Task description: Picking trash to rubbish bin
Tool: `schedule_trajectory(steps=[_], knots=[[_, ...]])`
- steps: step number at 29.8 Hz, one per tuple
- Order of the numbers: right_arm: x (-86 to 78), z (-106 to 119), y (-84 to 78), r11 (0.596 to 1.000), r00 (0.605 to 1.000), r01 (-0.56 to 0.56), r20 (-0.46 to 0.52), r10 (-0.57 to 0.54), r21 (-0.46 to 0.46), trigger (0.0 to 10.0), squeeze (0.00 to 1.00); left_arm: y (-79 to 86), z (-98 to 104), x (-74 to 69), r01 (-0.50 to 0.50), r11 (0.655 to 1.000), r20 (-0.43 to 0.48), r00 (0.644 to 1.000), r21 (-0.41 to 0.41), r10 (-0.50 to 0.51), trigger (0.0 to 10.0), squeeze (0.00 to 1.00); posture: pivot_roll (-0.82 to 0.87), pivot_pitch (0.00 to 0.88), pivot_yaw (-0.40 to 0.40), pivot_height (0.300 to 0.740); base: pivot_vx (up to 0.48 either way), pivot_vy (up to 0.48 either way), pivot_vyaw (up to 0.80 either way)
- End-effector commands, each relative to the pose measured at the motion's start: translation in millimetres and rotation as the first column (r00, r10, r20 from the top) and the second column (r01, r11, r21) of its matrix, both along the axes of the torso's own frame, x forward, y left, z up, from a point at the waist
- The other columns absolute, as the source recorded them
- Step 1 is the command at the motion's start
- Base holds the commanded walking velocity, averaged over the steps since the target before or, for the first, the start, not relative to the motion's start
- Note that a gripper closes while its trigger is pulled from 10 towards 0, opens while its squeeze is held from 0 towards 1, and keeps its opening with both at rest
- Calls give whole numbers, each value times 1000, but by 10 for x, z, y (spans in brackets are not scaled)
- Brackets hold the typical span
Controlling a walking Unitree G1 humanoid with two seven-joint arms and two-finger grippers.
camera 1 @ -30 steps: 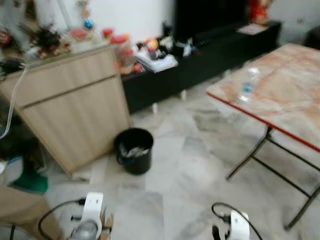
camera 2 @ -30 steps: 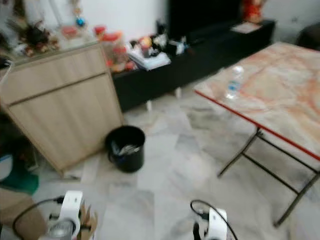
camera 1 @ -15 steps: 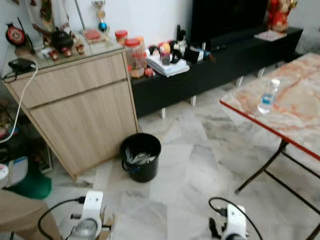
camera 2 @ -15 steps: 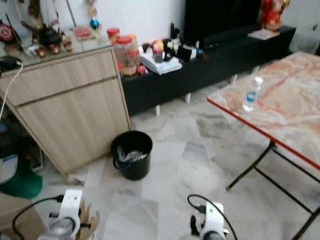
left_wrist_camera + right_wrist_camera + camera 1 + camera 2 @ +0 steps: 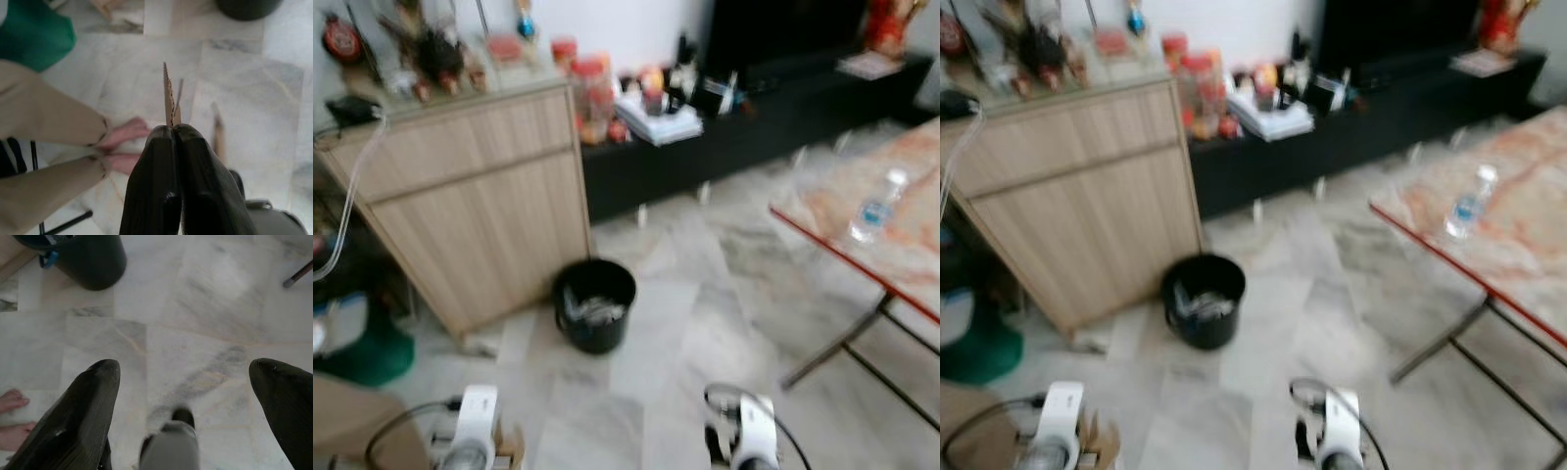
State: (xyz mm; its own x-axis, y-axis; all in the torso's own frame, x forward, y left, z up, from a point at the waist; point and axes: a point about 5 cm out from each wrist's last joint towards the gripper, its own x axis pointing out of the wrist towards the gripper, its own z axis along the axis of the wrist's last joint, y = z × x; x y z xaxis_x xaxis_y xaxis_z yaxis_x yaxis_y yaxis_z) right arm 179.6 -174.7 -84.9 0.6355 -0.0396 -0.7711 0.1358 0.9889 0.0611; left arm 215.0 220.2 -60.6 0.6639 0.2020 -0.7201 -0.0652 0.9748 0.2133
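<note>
Marble floor (image 5: 705, 323) carries the black bin (image 5: 595, 305), trash inside, just beside a wooden cabinet (image 5: 480, 206); a table (image 5: 901, 245) with a bottle (image 5: 871, 208) stands well apart. Left hand (image 5: 172, 128) is clenched on a cardboard scrap (image 5: 171, 100) above bare feet (image 5: 124, 147). Right hand (image 5: 186, 382) hangs spread wide near the bin.

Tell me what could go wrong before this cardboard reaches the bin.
The left gripper pinches the cardboard scrap by one thin edge; it may slip while walking. A person's bare feet are close beneath it, so stepping forward could hit them. The black bin already holds trash, and the blurred head views make aiming harder.
</note>
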Motion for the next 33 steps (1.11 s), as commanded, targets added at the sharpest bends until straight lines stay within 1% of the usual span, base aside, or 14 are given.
schedule_trajectory(steps=[1, 8, 10, 15, 25, 29, 31, 33], knots=[[-5, 4, -75, 1000, 1000, 13, -2, -13, -14, 10000, 0, -39, 7, 27, 11, 1000, 4, 1000, -2, -11, 10000, 0, -73, 0, 10, 740, 266, 0, 0], [33, 23, -82, 1000, 1000, 22, 9, -22, -15, 10000, 0, -37, 8, 27, 10, 1000, 6, 1000, -4, -10, 10000, 0, -74, 0, 17, 740, 267, 0, 0], [35, 21, -57, 1000, 1000, 18, 8, -18, -12, 10000, 0, -18, 13, 29, 8, 1000, 6, 1000, -1, -8, 10000, 0, -74, 0, 22, 740, 266, 0, 0], [25, 12, -3, 1000, 1000, 10, 8, -10, 4, 10000, 0, 14, 29, 44, 8, 1000, 8, 1000, 8, -8, 10000, 0, -68, 0, 36, 740, 269, 0, 0], [-22, -11, -9, 999, 999, 32, -6, -31, 9, 10000, 0, 39, 39, 51, 11, 1000, 11, 1000, 16, -12, 10000, 0, -62, 0, 40, 740, 312, 0, 0], [-6, -2, 1, 1000, 1000, 9, 3, -9, -1, 10000, 0, 44, 43, 55, 10, 1000, 11, 1000, 17, -11, 10000, 0, -56, 0, 38, 740, 326, 0, 0], [-4, -3, 25, 1000, 1000, -16, 1, 16, 3, 10000, 0, 45, 46, 60, 8, 1000, 13, 1000, 16, -8, 10000, 0, -53, 0, 35, 740, 326, 0, 650], [-4, -4, 29, 1000, 1000, -14, 1, 14, 7, 10000, 0, 46, 47, 61, 6, 1000, 14, 1000, 16, -7, 10000, 0, -51, 3, 35, 740, 326, 0, 672]])
